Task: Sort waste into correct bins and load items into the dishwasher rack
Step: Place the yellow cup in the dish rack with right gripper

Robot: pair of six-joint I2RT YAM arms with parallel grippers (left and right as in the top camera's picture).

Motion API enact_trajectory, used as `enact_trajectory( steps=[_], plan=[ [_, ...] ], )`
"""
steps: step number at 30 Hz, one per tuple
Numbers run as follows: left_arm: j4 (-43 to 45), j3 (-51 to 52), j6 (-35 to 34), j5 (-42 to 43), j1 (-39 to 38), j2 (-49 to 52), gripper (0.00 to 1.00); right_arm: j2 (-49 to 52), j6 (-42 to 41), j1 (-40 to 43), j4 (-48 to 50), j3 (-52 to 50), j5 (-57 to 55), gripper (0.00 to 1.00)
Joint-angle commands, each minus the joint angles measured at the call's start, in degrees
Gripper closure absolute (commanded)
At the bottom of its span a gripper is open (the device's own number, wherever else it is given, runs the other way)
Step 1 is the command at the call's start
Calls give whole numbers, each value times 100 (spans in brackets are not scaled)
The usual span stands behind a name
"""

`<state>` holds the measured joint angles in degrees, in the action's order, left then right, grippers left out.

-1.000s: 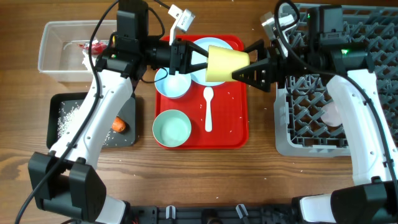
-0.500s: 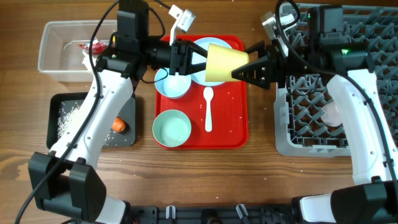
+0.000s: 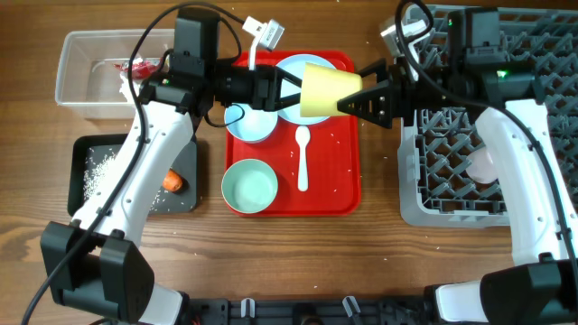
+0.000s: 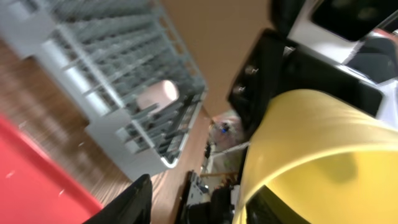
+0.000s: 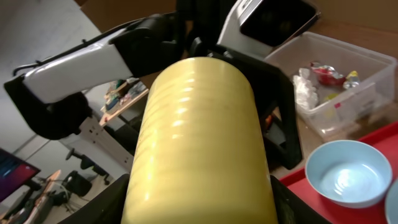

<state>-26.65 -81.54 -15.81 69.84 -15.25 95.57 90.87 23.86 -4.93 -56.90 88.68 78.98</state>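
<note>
Yellow cup, lying sideways in the air over the red tray toward the table's far edge, long axis left-to-right: we are clenching its narrow end in the right gripper, the left gripper standing spread at its mouth, the dishwasher rack nearer the right arm.

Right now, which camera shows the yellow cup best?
Overhead: the whole yellow cup shows, sideways above the red tray. The right wrist shows only its side, close up; the left wrist, a blurred part.
</note>
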Motion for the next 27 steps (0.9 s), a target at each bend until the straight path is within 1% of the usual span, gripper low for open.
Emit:
enact_trajectory(
  steps=[1, 3, 5, 7, 10, 12, 15, 21, 23, 25, 27],
  plan=[
    [-498, -33, 39, -1777, 26, -37, 48, -11, -17, 133, 11, -22, 247, 60],
    [-828, -33, 39, -2470, 26, -37, 46, -11, -188, 227, 15, -22, 9, 60],
    [-1047, -33, 39, -2946, 26, -31, 44, -11, -378, 267, 26, -20, -330, 60],
    [-1224, -33, 39, -3464, 24, -20, 43, -13, -734, 267, 66, -20, -911, 60],
    [-1401, -28, 37, -4009, 24, -11, 41, -13, -1405, 295, 162, -20, -1626, 60],
    [-1486, -22, 37, -4225, 24, -9, 40, -13, -1768, 407, 184, -17, -1832, 61],
    [-1572, -17, 37, -4426, 9, -9, 40, -13, -2330, 798, 28, 42, -2518, 61],
    [-1631, -11, 37, -4594, -7, 2, 40, -13, -2555, 1523, -966, 487, -4288, 61],
    [-1631, -11, 37, -4601, -13, 2, 40, -13, -2612, 1670, -1143, 684, -4555, 61],
    [-1648, -11, 37, -4723, -52, 13, 41, -13, -2839, 1847, -1311, 898, -4892, 61],
    [-1714, -7, 37, -5038, -146, 13, 41, -13, -2900, 2074, -1591, 1143, -5337, 57]
  ],
)
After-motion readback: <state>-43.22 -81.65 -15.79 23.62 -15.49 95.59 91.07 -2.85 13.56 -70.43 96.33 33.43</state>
